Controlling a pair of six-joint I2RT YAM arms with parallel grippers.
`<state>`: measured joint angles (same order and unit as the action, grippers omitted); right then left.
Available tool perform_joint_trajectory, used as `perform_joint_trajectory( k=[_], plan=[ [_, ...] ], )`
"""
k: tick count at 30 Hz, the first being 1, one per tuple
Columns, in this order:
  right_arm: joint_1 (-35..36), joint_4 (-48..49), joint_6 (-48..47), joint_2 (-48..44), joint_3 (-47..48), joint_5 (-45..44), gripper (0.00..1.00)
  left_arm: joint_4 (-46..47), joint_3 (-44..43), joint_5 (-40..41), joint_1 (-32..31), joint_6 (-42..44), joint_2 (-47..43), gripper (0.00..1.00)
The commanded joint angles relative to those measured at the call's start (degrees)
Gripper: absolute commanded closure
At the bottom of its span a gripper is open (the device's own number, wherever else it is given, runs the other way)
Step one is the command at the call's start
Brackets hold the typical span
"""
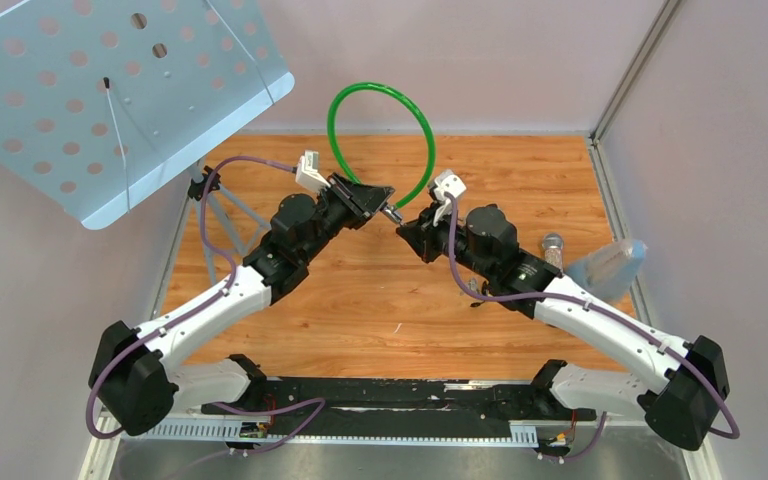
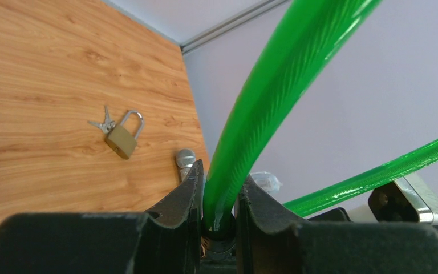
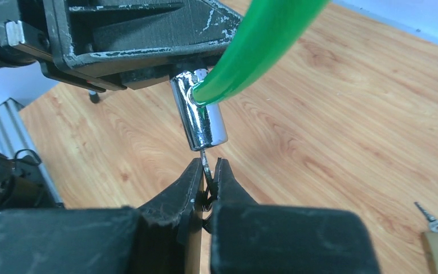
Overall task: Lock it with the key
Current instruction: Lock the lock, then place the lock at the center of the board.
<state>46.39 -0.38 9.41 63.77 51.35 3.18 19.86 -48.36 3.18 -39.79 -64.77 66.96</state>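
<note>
A green cable lock (image 1: 430, 130) loops up above the wooden table. My left gripper (image 1: 380, 200) is shut on the cable (image 2: 274, 85) just above its black collar, and the cable fills the gap between the fingers (image 2: 188, 188). The lock's chrome barrel (image 3: 202, 114) hangs below the left gripper. A thin key (image 3: 205, 162) sticks out of the barrel's lower end. My right gripper (image 3: 207, 168) is shut on that key, the fingertips pinching its shank close under the barrel. The key's head is hidden between the pads.
A brass padlock (image 2: 122, 137) with small keys lies on the table. A silver cylinder (image 1: 552, 245) and a clear plastic bag (image 1: 610, 265) lie near the right wall. A blue perforated panel (image 1: 110, 90) on a stand overhangs the far left corner.
</note>
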Motion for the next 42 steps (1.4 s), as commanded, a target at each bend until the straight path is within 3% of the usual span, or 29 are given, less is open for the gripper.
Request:
perform_joint_trajectory(
  k=[1, 7, 14, 21, 28, 32, 42],
  plan=[
    [-0.5, -1.7, -7.6, 0.8, 1.6, -8.0, 1.0, 4.6, -5.0, 2.6, -0.3, 2.6, -1.5, 1.0],
    [-0.3, -0.2, -15.9, -4.0, -3.7, 4.0, 1.0, 3.6, -6.1, 4.4, -0.2, 4.5, -0.8, 1.0],
    [-0.3, -0.6, -18.3, -8.8, -6.2, 6.0, 1.0, 3.0, -6.0, 6.9, -0.2, 5.7, -1.1, 1.0],
    [-1.0, -3.0, -7.1, -10.5, -6.3, -1.8, 1.0, 1.6, -4.7, 7.2, -0.1, 8.4, -2.1, 1.0],
    [-2.8, -3.7, 6.6, -14.1, -5.9, -1.9, 1.0, -10.0, -2.0, 4.3, 0.1, 12.5, 0.1, 1.0],
    [-3.4, -3.6, 9.4, -14.6, -4.9, -1.9, 1.0, -15.5, 0.2, -0.4, 0.3, 13.9, 2.8, 1.0],
    [-4.7, -3.5, 13.5, -6.1, -1.6, -1.3, 1.0, -16.4, 5.2, -9.0, 0.3, 10.9, 13.0, 1.0]
  ],
)
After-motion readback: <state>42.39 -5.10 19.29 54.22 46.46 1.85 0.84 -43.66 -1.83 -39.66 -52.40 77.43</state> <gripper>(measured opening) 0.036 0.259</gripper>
